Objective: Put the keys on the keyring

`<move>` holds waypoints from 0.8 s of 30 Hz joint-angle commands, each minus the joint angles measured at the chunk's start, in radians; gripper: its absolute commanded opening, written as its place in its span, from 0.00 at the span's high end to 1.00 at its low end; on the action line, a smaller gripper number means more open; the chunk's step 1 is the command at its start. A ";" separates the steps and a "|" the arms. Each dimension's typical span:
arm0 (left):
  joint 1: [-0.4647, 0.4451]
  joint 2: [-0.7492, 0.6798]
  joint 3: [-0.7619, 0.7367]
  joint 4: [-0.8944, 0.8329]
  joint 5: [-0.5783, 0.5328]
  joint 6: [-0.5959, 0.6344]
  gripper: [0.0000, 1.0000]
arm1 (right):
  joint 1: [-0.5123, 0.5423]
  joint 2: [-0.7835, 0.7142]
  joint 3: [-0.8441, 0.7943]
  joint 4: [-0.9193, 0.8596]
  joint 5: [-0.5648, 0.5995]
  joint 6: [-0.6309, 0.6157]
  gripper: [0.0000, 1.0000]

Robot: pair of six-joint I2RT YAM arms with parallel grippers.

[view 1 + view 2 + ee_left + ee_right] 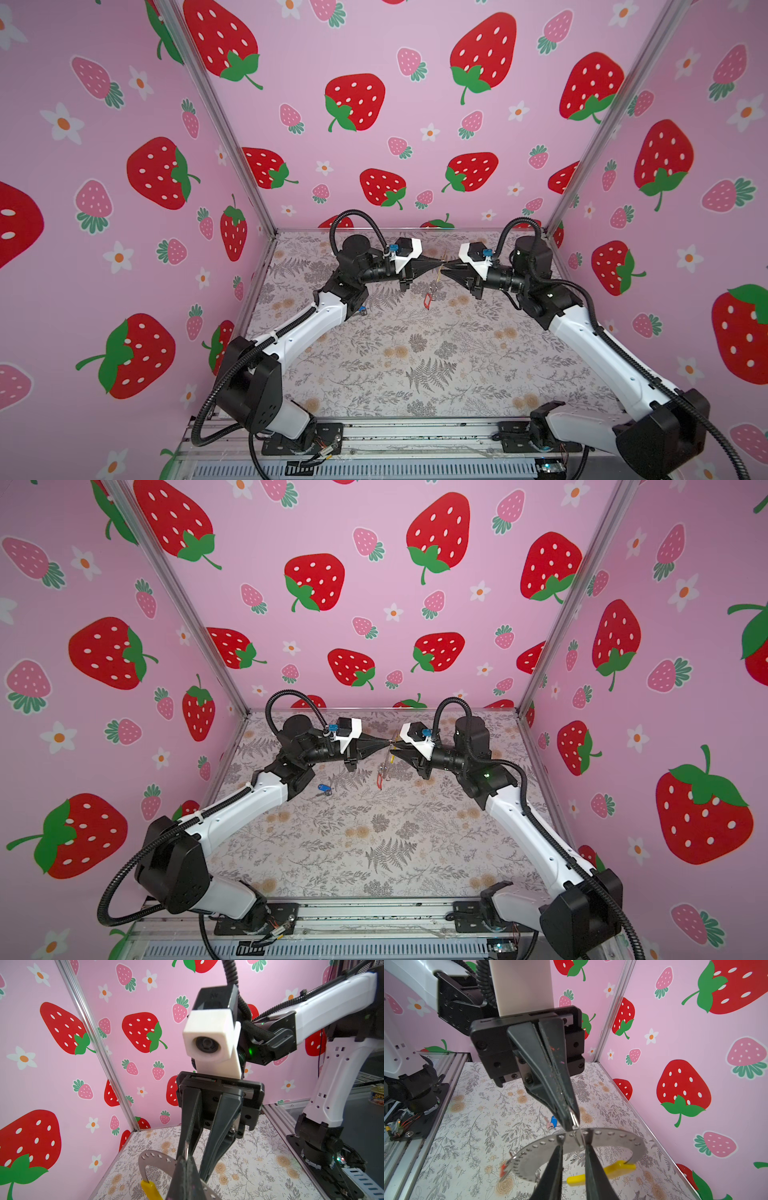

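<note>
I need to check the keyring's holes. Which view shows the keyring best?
The right wrist view: the keyring faces the camera, with most of its perforated grey arc and its yellow segment visible. The left wrist view shows only part of it, cropped at the frame's edge. In both top views it's edge-on, a thin sliver.

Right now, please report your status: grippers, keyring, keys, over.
Left gripper shut on keyring, held aloft. Right gripper open, straddling it. Red-tagged key hangs from it; blue-tagged key lies on table.

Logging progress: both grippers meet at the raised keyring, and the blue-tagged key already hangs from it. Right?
No: the blue-tagged key lies on the table, apart from the keyring, as a top view and the right wrist view show. The rest holds.
</note>
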 commanded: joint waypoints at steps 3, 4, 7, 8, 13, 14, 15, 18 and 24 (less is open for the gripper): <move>0.004 0.002 -0.003 0.055 0.029 -0.012 1.00 | -0.005 -0.027 -0.021 0.073 -0.024 0.023 0.78; 0.004 0.002 -0.003 0.055 0.030 -0.011 1.00 | -0.006 -0.026 -0.021 0.073 -0.022 0.023 0.79; 0.003 0.004 -0.003 0.055 0.035 -0.012 1.00 | -0.007 -0.032 -0.023 0.077 -0.016 0.025 0.80; 0.003 0.003 -0.004 0.054 0.037 -0.011 1.00 | -0.006 -0.033 -0.023 0.077 -0.009 0.026 0.80; 0.003 -0.001 -0.005 0.046 0.042 -0.005 1.00 | -0.011 -0.054 -0.037 0.102 0.005 0.028 0.81; 0.003 0.000 -0.005 0.042 0.042 -0.003 1.00 | -0.011 -0.057 -0.038 0.104 -0.002 0.030 0.81; 0.004 0.000 -0.007 0.043 0.043 -0.003 1.00 | -0.011 -0.056 -0.038 0.106 -0.010 0.032 0.81; 0.004 0.000 -0.004 0.042 0.047 -0.003 1.00 | -0.012 -0.052 -0.037 0.107 -0.028 0.033 0.82; 0.003 0.001 -0.004 0.037 0.046 0.001 1.00 | -0.013 -0.043 -0.035 0.104 -0.059 0.033 0.85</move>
